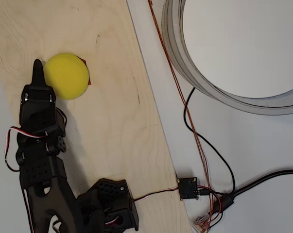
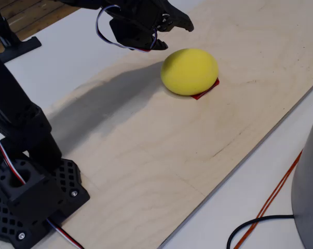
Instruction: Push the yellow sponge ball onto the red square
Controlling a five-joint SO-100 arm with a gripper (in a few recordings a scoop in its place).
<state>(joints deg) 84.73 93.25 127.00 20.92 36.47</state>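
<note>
Overhead view: yellow sponge ball [image 1: 66, 76] sits over the red square [image 1: 88, 80] — apparently done.
Gripper [image 1: 38, 72] rests just beside the ball; fingers partly open, grasping nothing; plywood board [image 1: 112, 121] underneath.

Pale plywood board [image 1: 102, 116] with visible grain and a few dark flecks, lying at an angle on a white bench [image 1: 253, 145]. A big round grey-rimmed ring [image 1: 185, 68] with a white middle sits in the top right of the overhead view. Thin orange wire [image 1: 170, 63] and a black cable [image 1: 219, 160] run down to a small black box [image 1: 188, 188] at the board's edge. In the fixed view there's wooden floor [image 2: 26, 15] in the top left corner. Light is soft and even, with gentle shadows.
</note>
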